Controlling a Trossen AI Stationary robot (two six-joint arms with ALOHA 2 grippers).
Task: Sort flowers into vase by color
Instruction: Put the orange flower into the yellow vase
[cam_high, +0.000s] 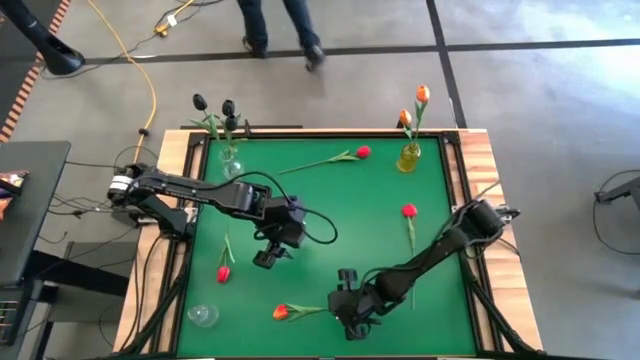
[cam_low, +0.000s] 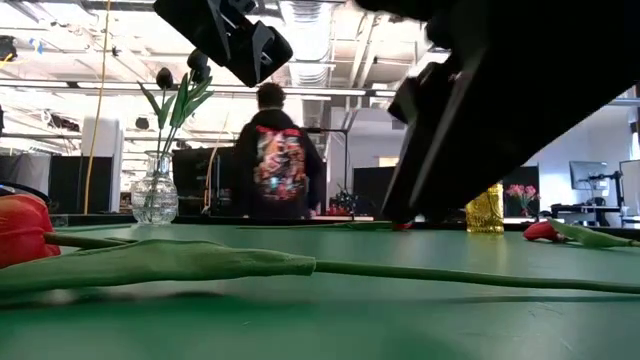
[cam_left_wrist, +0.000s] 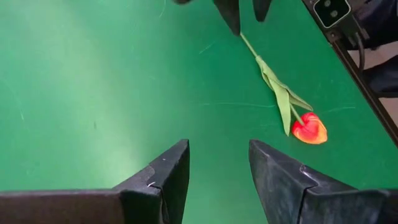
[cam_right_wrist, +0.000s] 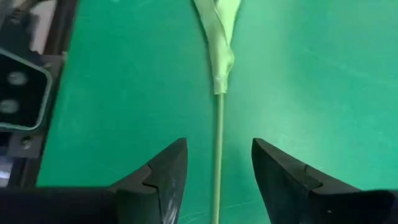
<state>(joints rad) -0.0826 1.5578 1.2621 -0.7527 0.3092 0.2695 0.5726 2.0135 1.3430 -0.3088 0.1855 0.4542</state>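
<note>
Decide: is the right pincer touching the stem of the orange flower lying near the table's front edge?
Apart. The right wrist view shows the stem running between the open right pincer fingers with green table visible on both sides.

Green table (cam_high: 320, 200), right gripper (cam_high: 349, 326) beside orange tulip (cam_high: 281, 312), left gripper (cam_high: 266, 258) mid-table

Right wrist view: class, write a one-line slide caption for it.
Open right gripper straddling a tulip's thin green stem lying on the green table.

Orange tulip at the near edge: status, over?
Right gripper open, astride the orange tulip's stem, which lies on the mat. Left gripper open, empty, mid-table. Nothing in the way.
</note>
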